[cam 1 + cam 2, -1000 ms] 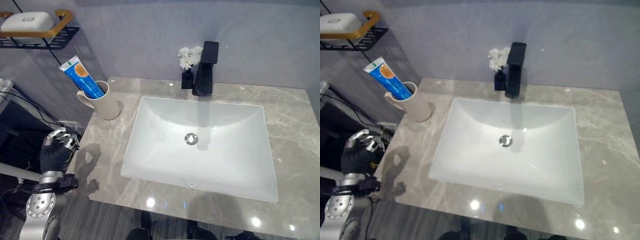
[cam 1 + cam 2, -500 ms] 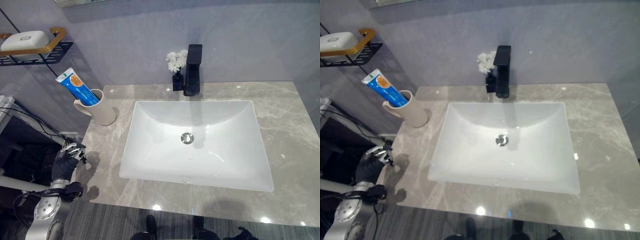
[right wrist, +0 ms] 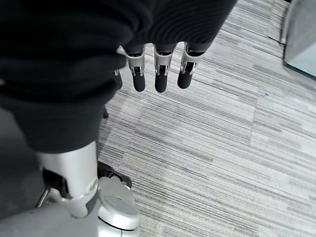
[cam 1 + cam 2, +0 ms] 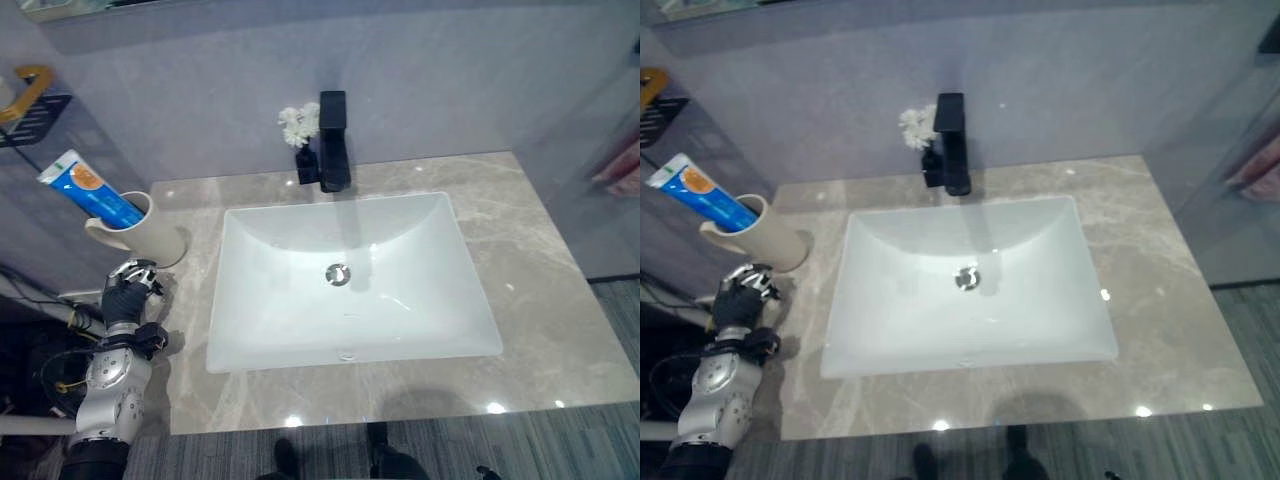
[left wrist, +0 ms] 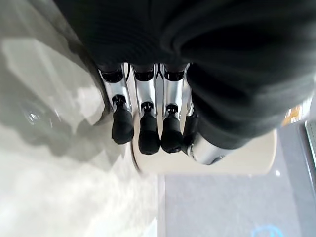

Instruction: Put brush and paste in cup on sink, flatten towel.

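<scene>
Fingers [image 5: 143,133] of the left hand [image 4: 125,298] hang relaxed, holding nothing, just at 6 o'clock of the cup [image 4: 140,232] with paste [image 4: 85,187]; approach the cup gently, I think, so it stays upright on the worktop [image 4: 540,270].

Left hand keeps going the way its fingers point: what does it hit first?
Probably the cream ceramic cup: the left hand sits just short of it, fingers aimed at its base. The gap is unclear.

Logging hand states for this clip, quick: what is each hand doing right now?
Left hand: nearly closed, empty, beside the cup.
Right hand: open, empty, hanging over the floor.
</scene>
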Robot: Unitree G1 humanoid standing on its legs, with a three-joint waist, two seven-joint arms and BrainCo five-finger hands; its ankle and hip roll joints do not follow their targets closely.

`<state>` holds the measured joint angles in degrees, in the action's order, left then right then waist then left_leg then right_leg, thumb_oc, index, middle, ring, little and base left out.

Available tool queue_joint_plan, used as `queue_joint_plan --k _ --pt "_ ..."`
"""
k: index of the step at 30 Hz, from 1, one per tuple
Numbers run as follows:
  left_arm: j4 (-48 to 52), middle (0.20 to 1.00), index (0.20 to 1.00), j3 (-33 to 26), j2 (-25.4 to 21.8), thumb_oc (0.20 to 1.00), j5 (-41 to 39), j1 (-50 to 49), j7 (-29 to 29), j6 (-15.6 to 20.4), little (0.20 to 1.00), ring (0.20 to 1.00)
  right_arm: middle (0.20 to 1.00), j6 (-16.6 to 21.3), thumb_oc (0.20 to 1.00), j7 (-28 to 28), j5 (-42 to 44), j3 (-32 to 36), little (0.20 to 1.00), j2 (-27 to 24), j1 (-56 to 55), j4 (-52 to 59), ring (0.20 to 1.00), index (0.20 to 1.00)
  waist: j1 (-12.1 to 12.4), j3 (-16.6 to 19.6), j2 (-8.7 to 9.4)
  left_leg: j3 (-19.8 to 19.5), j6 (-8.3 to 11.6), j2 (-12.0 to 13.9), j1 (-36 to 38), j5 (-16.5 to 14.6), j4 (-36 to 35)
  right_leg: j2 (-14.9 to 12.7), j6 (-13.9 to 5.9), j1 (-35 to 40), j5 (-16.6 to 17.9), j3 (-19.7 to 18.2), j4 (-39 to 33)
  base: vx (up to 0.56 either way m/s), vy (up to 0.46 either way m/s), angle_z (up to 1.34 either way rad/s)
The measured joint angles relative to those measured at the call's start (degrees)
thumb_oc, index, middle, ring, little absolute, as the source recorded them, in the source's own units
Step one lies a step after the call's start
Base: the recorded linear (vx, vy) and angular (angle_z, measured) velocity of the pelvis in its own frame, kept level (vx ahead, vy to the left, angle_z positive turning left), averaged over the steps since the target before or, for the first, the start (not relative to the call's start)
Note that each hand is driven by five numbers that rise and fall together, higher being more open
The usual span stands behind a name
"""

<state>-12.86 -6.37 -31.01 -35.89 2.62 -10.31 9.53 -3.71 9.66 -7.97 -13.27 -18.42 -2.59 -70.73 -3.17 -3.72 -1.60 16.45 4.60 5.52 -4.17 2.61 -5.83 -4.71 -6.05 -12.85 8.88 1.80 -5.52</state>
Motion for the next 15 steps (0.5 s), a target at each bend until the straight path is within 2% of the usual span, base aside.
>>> queue_joint_plan --k 5,15 --pt "-1.5 0.200 0.200 -1.3 -0.7 0.200 2.9 2.8 -3.2 0.3 0.200 0.200 1.000 -0.1 1.000 0.0 0.0 0.1 1.000 0.1 0.1 -1.0 1.000 1.000 -0.7 -0.4 1.30 0.3 0.12 0.3 -0.5 -0.1 0.0 0.0 0.17 -0.6 0.0 -0.3 0.0 0.01 -0.012 -0.05" --pt "-1.6 0.200 0.200 -0.7 -1.5 0.200 5.0 5.1 -6.6 0.3 0.200 0.200 1.000 -0.3 1.000 0.1 0.3 0.2 1.000 0.1 0.5 -1.9 1.000 1.000 -0.7 -0.7 2.16 0.2 0.19 0.3 -1.1 0.0 0.0 0.5 -0.02 -1.1 0.2 -0.5 0.0 0.00 0.000 0.00"
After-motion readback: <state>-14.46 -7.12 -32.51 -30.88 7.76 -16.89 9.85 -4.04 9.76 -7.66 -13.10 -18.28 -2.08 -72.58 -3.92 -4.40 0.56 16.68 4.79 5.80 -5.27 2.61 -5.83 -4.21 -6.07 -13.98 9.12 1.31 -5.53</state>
